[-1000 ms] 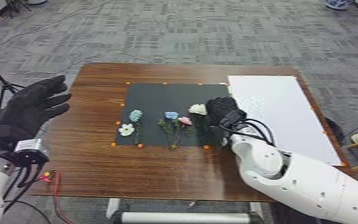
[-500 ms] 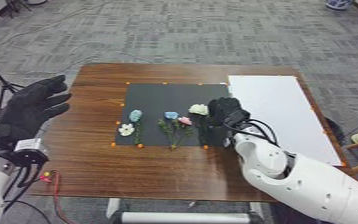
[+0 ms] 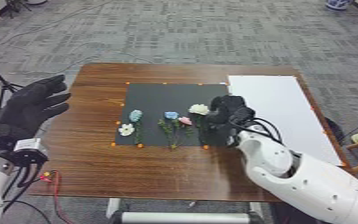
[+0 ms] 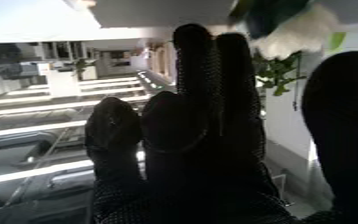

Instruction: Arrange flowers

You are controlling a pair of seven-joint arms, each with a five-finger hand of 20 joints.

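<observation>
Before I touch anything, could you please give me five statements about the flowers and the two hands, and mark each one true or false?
1. The right hand is beside the large white flower. True.
2. The pink flower lies on the white sheet. False: the pink flower lies on the dark mat.
3. The small white flower is nearer to the robot than the large white one. True.
4. The left hand is over the middle of the dark mat. False: the left hand is off to the left of it.
5. The white sheet is to the right of the dark mat. True.
</observation>
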